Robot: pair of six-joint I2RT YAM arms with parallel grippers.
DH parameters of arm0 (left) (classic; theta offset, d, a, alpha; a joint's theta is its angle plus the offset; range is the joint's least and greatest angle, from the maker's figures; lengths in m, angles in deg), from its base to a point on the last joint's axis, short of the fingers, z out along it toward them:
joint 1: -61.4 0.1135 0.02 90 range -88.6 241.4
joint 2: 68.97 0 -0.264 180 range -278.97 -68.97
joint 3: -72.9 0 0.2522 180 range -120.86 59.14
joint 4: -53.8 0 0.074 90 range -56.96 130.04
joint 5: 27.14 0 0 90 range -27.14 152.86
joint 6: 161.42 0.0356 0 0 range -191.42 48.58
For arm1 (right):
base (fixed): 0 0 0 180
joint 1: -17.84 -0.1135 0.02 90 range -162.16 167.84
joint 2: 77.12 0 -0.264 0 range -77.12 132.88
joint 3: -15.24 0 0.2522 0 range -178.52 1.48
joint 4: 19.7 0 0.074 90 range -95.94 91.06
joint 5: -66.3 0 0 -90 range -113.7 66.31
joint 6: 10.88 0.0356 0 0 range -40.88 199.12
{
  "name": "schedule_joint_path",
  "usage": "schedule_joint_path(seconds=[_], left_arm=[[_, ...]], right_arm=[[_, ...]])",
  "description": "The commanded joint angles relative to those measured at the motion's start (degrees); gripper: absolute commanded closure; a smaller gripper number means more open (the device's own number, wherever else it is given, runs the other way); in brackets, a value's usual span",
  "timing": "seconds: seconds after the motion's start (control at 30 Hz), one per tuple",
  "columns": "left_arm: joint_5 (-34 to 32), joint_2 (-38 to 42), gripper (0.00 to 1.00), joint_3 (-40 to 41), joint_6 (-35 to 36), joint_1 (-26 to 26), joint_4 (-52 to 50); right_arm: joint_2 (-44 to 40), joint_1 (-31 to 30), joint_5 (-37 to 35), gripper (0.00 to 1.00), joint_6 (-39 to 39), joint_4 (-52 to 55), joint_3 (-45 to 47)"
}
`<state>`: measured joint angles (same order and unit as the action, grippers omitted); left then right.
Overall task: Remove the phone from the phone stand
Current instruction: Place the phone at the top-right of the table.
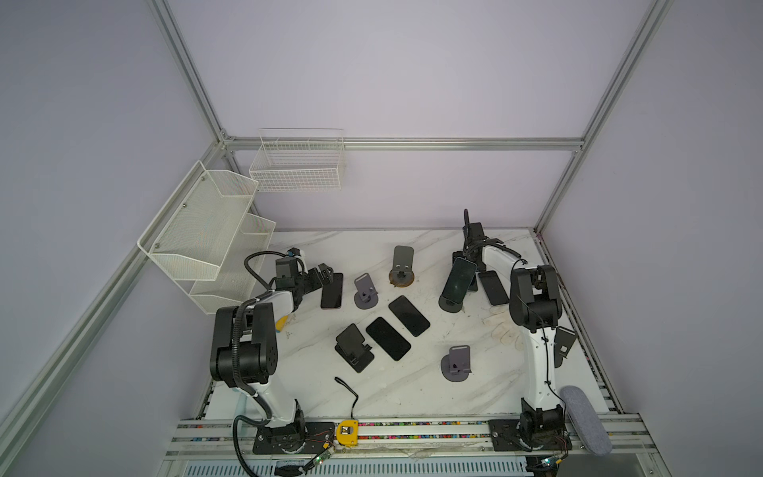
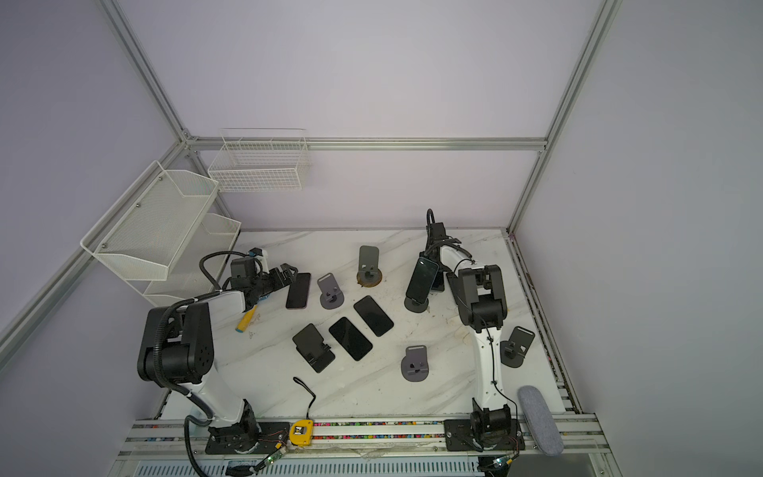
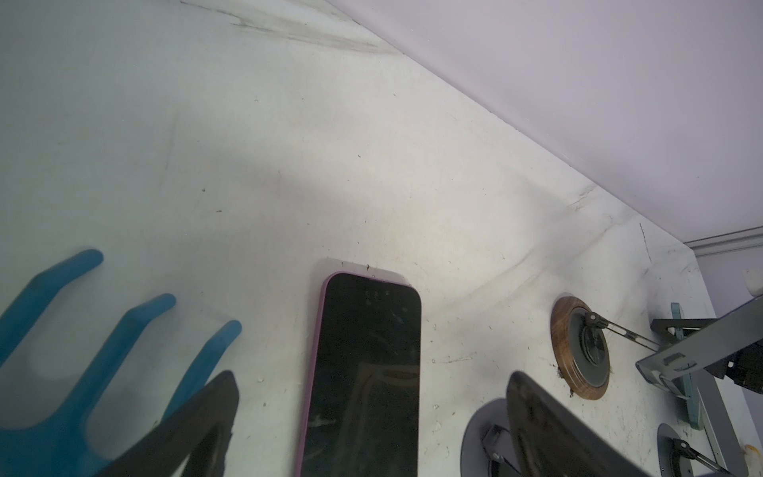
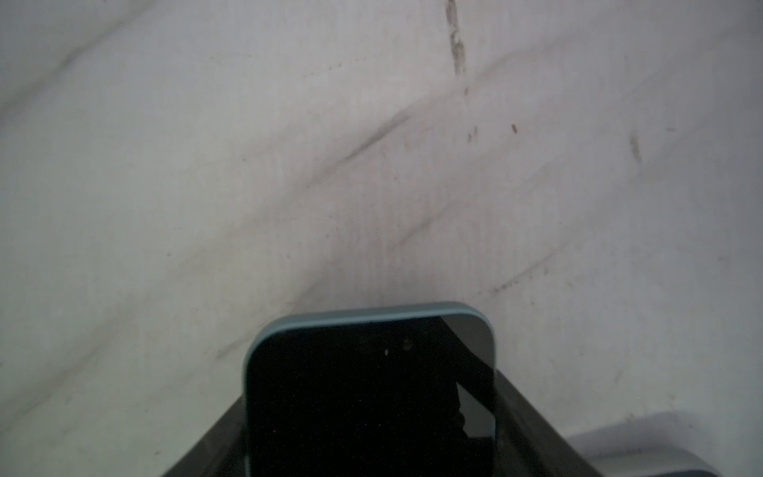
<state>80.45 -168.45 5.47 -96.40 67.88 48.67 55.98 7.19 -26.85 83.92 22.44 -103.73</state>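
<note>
At left, the left pincer (image 1: 326,274) hangs spread by the end of a purple-cased phone (image 3: 363,371) lying flat on the marble bench (image 1: 413,392). Its wrist camera brings out the purple rim and a blue pronged tool (image 3: 82,351) alongside, largely hidden under the arm from above. At right, the right pincer (image 1: 465,257) pinches the top of the phone (image 1: 456,281), which lies flat on the table behind another phone on a round-based phone stand (image 1: 450,304). Both top views show that base. The right wrist camera shows the phone's grey-blue case rim.

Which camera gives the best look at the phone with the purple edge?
The left wrist view: the purple-edged phone lies flat on the table, close and large, its case colour plain. In both top views it is only a small dark slab. The right wrist view does not show it.
</note>
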Motion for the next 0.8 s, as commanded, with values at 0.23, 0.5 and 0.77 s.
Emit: schedule_joint_path(seconds=[0.23,0.5,0.77], left_arm=[[1.0,1.6,0.0,2.2,-0.7,0.6,2.8],[1.3,1.3,0.0,1.8,-0.8,0.6,2.2],[1.9,0.8,0.0,1.7,-1.0,0.7,2.2]], right_arm=[[2.5,-0.1,-3.3,0.22,0.0,3.8,0.2],[1.2,-0.3,-4.3,0.2,0.3,1.9,1.7],[-0.2,-0.3,-4.6,0.19,0.4,0.7,1.5]])
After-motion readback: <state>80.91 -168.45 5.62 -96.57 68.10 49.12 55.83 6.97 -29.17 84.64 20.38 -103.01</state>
